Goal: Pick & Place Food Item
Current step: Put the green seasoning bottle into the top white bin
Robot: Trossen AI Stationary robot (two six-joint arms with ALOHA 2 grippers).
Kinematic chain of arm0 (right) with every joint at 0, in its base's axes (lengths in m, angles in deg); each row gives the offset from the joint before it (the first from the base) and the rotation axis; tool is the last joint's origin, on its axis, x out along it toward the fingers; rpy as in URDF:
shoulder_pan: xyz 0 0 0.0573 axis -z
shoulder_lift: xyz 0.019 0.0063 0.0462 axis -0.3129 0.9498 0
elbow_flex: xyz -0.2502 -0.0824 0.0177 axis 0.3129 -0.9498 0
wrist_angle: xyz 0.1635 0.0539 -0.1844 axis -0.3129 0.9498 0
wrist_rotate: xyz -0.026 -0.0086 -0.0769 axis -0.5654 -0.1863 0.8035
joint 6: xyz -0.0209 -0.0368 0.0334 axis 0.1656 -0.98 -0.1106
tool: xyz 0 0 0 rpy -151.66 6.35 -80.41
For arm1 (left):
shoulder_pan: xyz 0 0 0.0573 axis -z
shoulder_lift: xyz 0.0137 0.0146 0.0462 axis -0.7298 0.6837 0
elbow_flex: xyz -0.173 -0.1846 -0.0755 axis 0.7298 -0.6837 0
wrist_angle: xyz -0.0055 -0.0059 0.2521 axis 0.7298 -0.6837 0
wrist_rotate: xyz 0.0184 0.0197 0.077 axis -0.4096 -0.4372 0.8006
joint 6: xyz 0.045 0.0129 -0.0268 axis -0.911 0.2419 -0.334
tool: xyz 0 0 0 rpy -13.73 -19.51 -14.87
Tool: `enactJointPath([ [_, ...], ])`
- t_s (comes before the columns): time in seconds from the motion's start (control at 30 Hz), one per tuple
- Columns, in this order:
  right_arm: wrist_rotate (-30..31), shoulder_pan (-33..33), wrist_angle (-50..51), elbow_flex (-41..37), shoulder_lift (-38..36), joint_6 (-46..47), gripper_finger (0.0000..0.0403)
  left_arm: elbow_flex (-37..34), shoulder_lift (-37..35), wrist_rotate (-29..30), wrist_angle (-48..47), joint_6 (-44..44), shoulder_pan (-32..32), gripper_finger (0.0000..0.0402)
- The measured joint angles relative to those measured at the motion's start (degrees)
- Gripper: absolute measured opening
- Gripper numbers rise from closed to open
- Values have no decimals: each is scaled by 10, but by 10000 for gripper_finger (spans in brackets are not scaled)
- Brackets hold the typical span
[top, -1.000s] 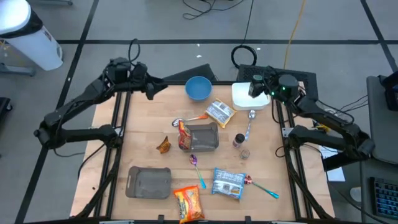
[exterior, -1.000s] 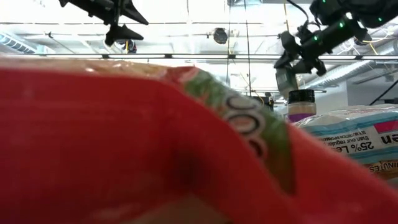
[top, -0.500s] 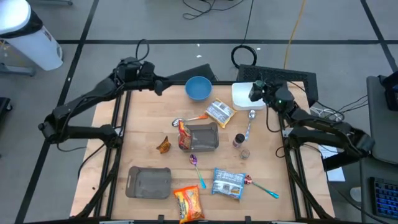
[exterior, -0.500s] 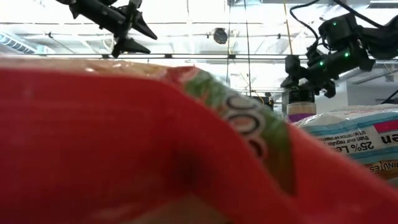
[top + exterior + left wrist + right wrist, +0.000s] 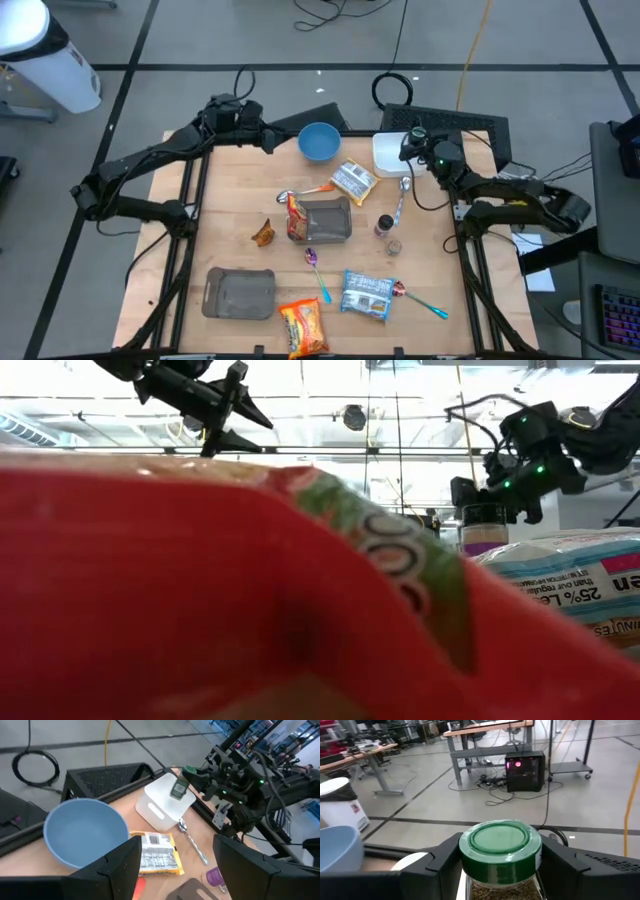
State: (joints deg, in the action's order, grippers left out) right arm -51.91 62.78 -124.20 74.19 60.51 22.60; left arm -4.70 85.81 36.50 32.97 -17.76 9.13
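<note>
Your right tool (image 5: pixel 408 147) grips a green-lidded jar (image 5: pixel 500 851) between its two fingers (image 5: pixel 440 862). The right wrist view shows the jar standing upright, lid uppermost, its long axis vertical and in line with neither finger. In the high view the tool holds it over the white container (image 5: pixel 400 155) at the far right corner of the bench (image 5: pixel 230 205); you cannot tell whether the jar's base touches the container.

Your left tool (image 5: pixel 268 141) hangs above the far edge of the bench, just beside the blue bowl (image 5: pixel 319 141), with its fingers (image 5: pixel 120 865) parted and nothing between them.

Other items on the bench:
- a foil snack packet (image 5: pixel 353 180) near the bowl, with a spoon (image 5: pixel 401 200) beside it toward the right edge;
- a grey tray (image 5: pixel 321 220) at the centre, an orange packet (image 5: pixel 294 213) against its left side;
- a small black-capped bottle (image 5: pixel 383 226) right of the tray;
- a second grey tray (image 5: pixel 239 294) near the near left corner;
- a red noodle packet (image 5: pixel 302 327) at the near edge, which fills most of the low view;
- a blue-and-white packet (image 5: pixel 366 295) just beside it.
</note>
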Motion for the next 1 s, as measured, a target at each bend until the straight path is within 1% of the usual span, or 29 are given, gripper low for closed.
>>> enactJointPath([
  [0.27, 1, 21, -79, 0, 61, -15, 197, 0, 1, 0, 0, 10, 16, 251],
  [0.33, 2, 23, -83, 0, 73, -23, 197, 0, 1, 0, 1, 10, 18, 251],
  [0.47, 27, 24, -94, 0, 90, -27, 197, 0, 1, 0, 0, 10, 19, 251],
  [0.63, 29, 24, -123, 0, 113, -56, 197, 0, 1, 0, 0, 10, 19, 250],
  [0.7, 42, 23, -129, 0, 122, -63, 197, 0, 1, 0, 0, 10, 19, 250],
  [0.9, 72, 24, -142, 1, 153, -67, 197, 0, 1, 1, 0, 13, 19, 250],
  [1.0, 73, 24, -150, 1, 169, -66, 197, 0, 1, 2, 0, 13, 19, 250],
])
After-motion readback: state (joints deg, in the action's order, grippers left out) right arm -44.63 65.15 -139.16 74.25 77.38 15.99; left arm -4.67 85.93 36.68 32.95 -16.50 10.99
